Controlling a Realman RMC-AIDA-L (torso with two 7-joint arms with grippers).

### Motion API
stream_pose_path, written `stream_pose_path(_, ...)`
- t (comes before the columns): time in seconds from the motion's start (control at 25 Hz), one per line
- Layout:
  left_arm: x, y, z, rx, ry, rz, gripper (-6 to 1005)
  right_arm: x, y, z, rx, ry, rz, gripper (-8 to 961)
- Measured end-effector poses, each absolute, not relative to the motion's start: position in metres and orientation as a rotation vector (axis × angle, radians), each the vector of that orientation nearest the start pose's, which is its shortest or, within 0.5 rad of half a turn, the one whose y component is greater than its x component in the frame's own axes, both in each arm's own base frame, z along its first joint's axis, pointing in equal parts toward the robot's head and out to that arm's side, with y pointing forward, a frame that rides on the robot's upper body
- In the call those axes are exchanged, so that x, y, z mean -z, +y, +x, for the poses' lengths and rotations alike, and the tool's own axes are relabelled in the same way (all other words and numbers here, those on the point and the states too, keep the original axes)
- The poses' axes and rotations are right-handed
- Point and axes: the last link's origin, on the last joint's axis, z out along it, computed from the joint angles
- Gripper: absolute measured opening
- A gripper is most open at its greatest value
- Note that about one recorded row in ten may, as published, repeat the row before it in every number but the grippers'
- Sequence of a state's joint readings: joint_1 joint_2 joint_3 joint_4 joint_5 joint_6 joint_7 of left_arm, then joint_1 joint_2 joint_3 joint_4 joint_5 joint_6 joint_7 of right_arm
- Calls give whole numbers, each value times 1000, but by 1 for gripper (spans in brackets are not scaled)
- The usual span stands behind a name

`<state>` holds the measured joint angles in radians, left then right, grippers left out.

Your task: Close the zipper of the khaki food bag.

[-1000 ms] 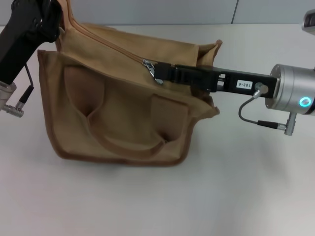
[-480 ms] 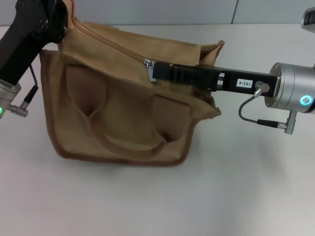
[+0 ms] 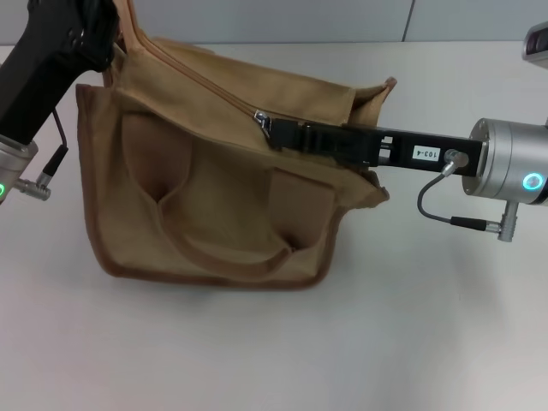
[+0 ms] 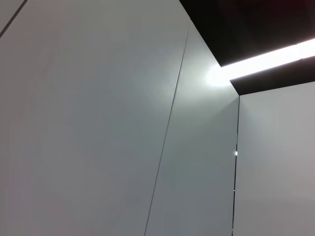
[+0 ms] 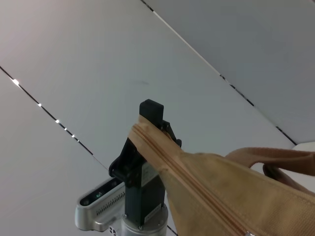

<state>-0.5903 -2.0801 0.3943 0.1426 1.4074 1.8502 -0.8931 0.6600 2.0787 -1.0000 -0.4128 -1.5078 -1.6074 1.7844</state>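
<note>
The khaki food bag [image 3: 214,205] stands on the white table, with its handles facing me. Its zipper [image 3: 205,84] runs along the top from the far left corner to the silver pull tab [image 3: 261,118]. My right gripper [image 3: 272,130] reaches in from the right and is part open at the pull tab. My left gripper [image 3: 107,38] is shut on the bag's raised far left end. The right wrist view shows the bag [image 5: 236,182], its zipper [image 5: 197,189] closed along the visible stretch, and the left gripper [image 5: 150,113] pinching the end. The left wrist view shows only wall and ceiling.
The white table [image 3: 428,325] spreads in front of and to the right of the bag. A grey wall runs along the table's back edge. Cables hang under both wrists.
My right gripper has moved down slightly with the pull tab. The bag's top has shifted a little to the right and stretched tauter. The left gripper keeps its hold.
</note>
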Motion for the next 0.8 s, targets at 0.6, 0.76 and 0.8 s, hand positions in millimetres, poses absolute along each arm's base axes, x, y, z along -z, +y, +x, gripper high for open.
stream_pose_path(0.6,-24,325,-216,1667,-315,-1955,-1,10,346,177,-1210,1592,-2751,360)
stream_pose_path(0.76,-21,324,-216,1667,-320,-1953,-1,0,349,176,-1276,1724,-2686,358)
stream_pose_path(0.8,-21,323,-216,1667,-321,-1952,-1,-2,349,176,-1293,1753,-2672,358)
